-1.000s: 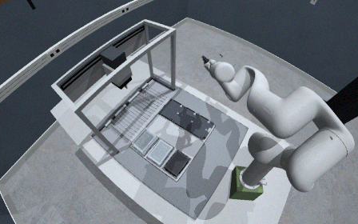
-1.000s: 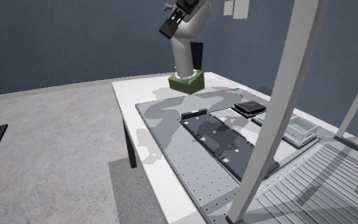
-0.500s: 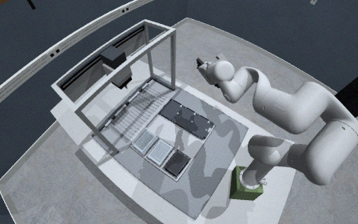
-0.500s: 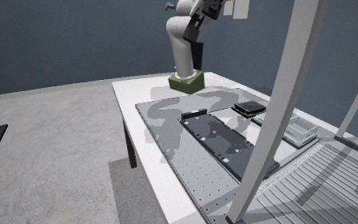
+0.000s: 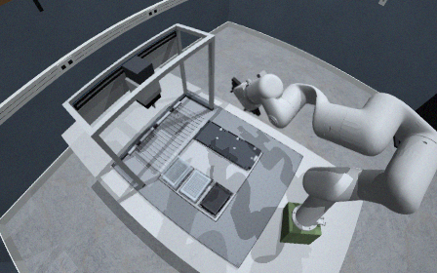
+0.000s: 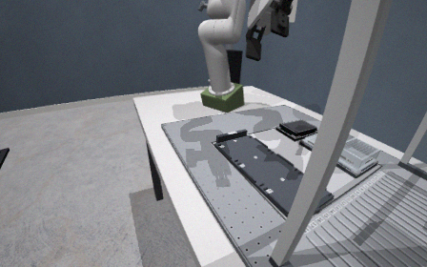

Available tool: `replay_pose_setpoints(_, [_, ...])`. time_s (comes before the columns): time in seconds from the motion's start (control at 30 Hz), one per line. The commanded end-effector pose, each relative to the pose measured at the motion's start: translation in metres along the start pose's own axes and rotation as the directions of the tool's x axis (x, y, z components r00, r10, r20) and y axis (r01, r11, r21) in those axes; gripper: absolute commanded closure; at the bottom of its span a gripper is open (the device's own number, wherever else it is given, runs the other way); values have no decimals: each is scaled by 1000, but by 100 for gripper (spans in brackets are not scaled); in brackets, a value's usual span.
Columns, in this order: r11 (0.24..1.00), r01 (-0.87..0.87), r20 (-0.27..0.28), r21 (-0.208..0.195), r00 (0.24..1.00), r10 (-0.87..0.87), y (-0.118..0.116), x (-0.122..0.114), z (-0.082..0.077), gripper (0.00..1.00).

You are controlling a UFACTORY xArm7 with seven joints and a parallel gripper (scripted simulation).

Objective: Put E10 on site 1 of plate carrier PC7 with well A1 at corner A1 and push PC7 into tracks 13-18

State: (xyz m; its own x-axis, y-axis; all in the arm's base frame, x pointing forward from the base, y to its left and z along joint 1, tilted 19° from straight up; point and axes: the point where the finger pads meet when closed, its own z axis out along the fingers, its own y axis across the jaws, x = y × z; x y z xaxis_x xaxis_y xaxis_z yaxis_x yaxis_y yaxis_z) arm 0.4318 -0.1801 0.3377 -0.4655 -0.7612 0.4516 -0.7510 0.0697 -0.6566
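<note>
I see the instrument frame [image 5: 211, 73] standing over the loading rails [image 5: 172, 134] at about 10 o'clock from table centre. My xArm [image 5: 367, 127] bends high over the table from its green base block [image 5: 294, 234] at 4 o'clock. Carrier PC7 [image 5: 227, 144] lies loose on the apron [image 5: 269, 171] just in front of the rails, all three sites bare, handle [image 6: 231, 135] toward the base. At 7 o'clock from PC7 the nest row holds three plates: dark E10 [image 5: 216, 199] nearest the base, E01 [image 5: 194, 185] next, E07 [image 5: 177, 173] nearest the rails, each sitting in its nest. My gripper [image 5: 240, 94] hangs in the air at 12 o'clock from PC7, well above it, fingers spread wide, pinching nothing.
</note>
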Motion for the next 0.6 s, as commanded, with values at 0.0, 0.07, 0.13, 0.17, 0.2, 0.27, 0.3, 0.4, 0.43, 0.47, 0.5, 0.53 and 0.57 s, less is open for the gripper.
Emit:
replay_pose_setpoints(0.0, [1000,-11,35,-7,999,11,1,-15,-1,0])
replay_pose_setpoints(0.07, [1000,-11,35,-7,999,11,2,-20,-1,0])
replay_pose_setpoints(0.13, [999,-20,94,-37,995,24,4,-30,-1,0])
replay_pose_setpoints(0.17, [999,-20,95,-38,995,24,6,-35,-1,0])
replay_pose_setpoints(0.2, [999,-20,95,-38,995,24,7,-40,-1,0])
replay_pose_setpoints(0.27, [999,-20,95,-38,995,24,9,-45,-1,0])
replay_pose_setpoints(0.3, [999,-20,95,-38,995,24,9,-45,-1,0])
replay_pose_setpoints(0.4, [997,-23,149,-73,988,34,13,-59,-1,0])
replay_pose_setpoints(0.43, [997,-23,149,-73,988,34,15,-64,-1,0])
replay_pose_setpoints(0.47, [997,-23,149,-73,988,34,15,-64,-1,0])
replay_pose_setpoints(0.5, [997,-23,149,-73,988,34,15,-64,-1,0])
replay_pose_setpoints(0.53, [997,-23,149,-73,988,34,17,-69,-2,0])
replay_pose_setpoints(0.57, [995,-21,175,-94,984,37,19,-74,-2,0])
